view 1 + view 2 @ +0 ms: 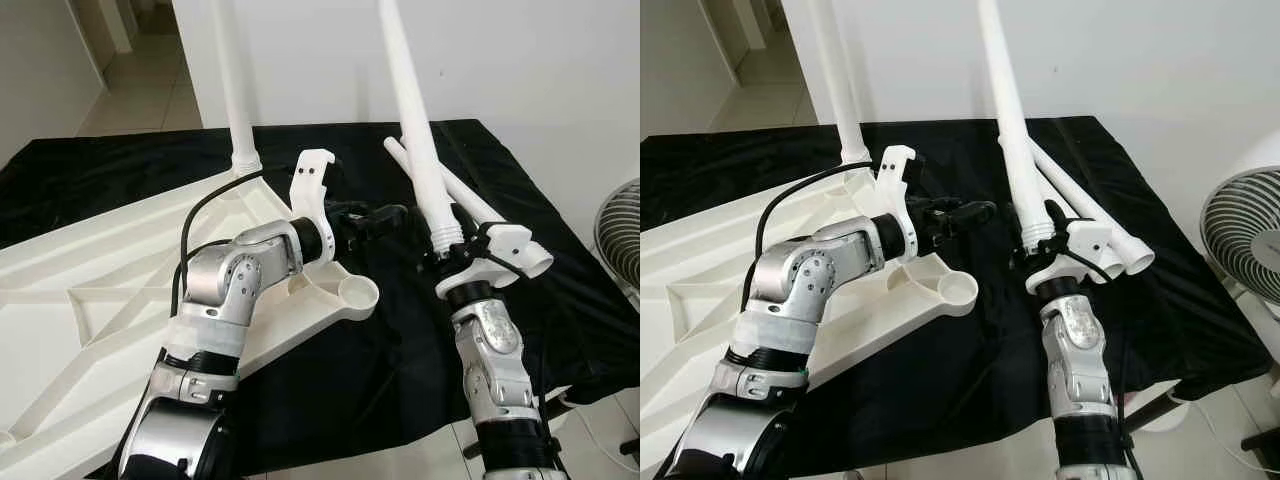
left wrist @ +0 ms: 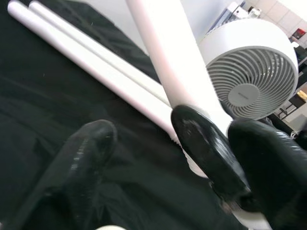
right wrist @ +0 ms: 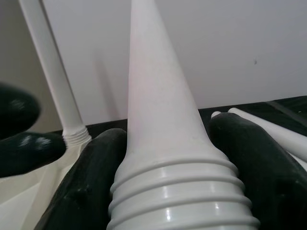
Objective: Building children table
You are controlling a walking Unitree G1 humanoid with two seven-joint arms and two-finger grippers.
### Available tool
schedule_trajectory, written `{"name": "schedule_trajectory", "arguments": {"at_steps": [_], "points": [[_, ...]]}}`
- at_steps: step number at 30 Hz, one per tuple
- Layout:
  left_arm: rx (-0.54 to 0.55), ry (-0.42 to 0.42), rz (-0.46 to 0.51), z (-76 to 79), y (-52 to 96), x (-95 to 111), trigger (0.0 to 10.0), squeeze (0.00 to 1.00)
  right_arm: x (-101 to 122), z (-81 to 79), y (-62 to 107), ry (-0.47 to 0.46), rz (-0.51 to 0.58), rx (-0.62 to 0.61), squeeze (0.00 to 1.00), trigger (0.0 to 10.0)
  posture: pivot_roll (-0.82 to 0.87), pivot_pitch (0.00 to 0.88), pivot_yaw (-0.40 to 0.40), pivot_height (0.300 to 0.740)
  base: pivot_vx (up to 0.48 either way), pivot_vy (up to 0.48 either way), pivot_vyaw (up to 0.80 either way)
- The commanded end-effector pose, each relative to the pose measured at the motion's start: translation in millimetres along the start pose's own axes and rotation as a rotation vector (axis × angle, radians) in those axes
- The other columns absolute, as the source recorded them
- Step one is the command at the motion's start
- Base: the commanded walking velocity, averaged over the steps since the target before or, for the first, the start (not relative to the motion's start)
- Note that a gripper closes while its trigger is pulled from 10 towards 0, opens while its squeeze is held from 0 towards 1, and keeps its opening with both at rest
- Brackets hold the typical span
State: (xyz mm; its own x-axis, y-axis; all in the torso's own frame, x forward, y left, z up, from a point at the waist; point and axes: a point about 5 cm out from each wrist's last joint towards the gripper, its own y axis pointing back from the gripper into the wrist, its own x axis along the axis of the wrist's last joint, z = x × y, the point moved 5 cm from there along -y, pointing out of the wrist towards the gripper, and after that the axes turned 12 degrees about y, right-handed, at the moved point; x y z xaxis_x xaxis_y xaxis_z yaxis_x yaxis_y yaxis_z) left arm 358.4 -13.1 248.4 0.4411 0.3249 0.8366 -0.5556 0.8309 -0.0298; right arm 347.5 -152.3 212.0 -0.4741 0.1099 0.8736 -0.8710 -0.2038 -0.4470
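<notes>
- One leg (image 1: 236,90) already stands screwed into a corner of the upturned tabletop (image 1: 90,300) in your left eye view; the right gripper (image 1: 447,252) is clenched on a second leg (image 1: 420,130), upright, near its threaded end, over the black cloth (image 1: 560,300).
- Two spare legs (image 1: 1095,225) lie on the cloth just behind that gripper in the right eye view. The nearest corner socket (image 1: 958,292) is bare, and the left gripper (image 1: 970,213) reaches across towards the held leg, holding nothing.
- From the left wrist view you see its fingers (image 2: 206,148) spread apart, one close against the held leg's shaft, with the spare legs and a fan (image 2: 254,72) beyond.
- From the right wrist view you see the fingers (image 3: 91,191) pressed on either side of the thread rings.
- Judged from this, you are about a quarter done: three legs remain, and the held one looks due for the bare socket.
</notes>
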Motion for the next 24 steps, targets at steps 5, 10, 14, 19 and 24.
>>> {"name": "schedule_trajectory", "arguments": {"at_steps": [5,10,14,19,24], "points": [[-0.017,0.043,-0.021,3.6,-8.1,5,10.0,0.0,5,-17.0,9.7,-0.005,0.008,0.066,0.0,10.0,-0.07,0.076,0.055,0.74,0.0,0.0,0.0],[-0.011,0.05,-0.04,1.5,-12.9,-1,10.0,0.0,3,-27.8,20.4,-0.01,-0.012,0.111,0.0,10.0,-0.08,0.089,0.053,0.74,0.0,0.0,0.0],[-0.009,0.074,-0.023,0.7,-18.0,-3,10.0,0.0,1,-30.4,27.3,-0.015,-0.028,0.123,0.0,10.0,-0.09,0.098,0.048,0.74,0.0,0.0,0.0],[0.015,0.097,0.003,-2.6,-25.0,-4,10.0,0.0,2,-29.5,28.9,-0.015,-0.032,0.123,0.0,10.0,-0.09,0.1,0.045,0.74,0.0,0.0,0.0],[0.037,0.133,0.038,-5.7,-38.2,2,10.0,0.0,1,-30.9,32.5,-0.007,-0.041,0.139,0.0,10.0,-0.1,0.1,0.045,0.74,0.0,0.0,0.0]]}}
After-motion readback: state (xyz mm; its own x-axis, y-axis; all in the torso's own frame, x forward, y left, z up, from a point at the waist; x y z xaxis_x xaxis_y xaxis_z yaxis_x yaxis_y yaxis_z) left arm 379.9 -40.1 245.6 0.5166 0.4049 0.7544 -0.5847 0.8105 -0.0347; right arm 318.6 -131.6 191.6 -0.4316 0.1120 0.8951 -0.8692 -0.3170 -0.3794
